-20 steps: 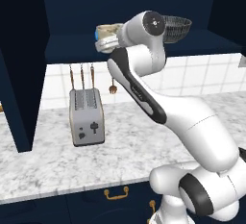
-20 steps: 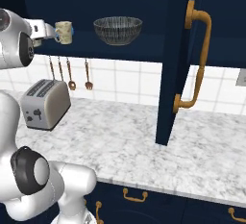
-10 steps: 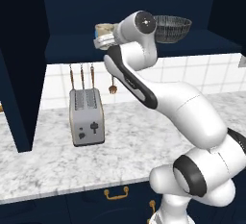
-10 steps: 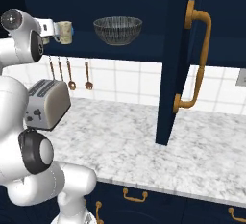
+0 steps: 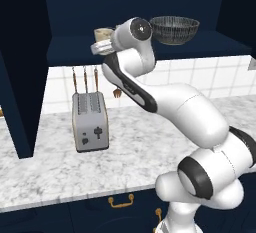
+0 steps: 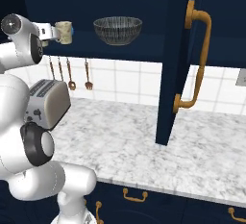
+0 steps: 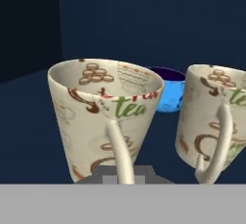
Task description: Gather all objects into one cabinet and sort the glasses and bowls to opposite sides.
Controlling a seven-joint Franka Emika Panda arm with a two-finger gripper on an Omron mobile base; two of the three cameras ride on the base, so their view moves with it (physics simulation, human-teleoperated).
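i have the gripper (image 6: 56, 31) closed on a beige printed cup (image 7: 106, 119), up at shelf height in the open navy wall cabinet (image 5: 150, 47). in the hand view the cup i hold sits closest to the lens, its thin handle facing the camera, and it leans a little, the rim tipped toward the right. a second beige mug (image 7: 214, 119) with its handle also facing the camera stands just beside it on the right, with a narrow gap between them. behind the two cups, deeper in, the small blue bowl (image 7: 169, 94) rests on the shelf floor. the large dark patterned bowl (image 5: 174, 29) is well apart, further right along the same shelf.

my read is that i am placing this cup on the left side next to its partner. to do it well i want to level the wrist first so the base meets the shelf flat, then lower slowly and only release once it is seated. i must not drift right, since the neighbouring mug is close enough to nudge. the blue bowl, i judge, has yet to go over to the big bowl's side.

on the counter below, a toaster (image 5: 90, 122) is clear of the arm.
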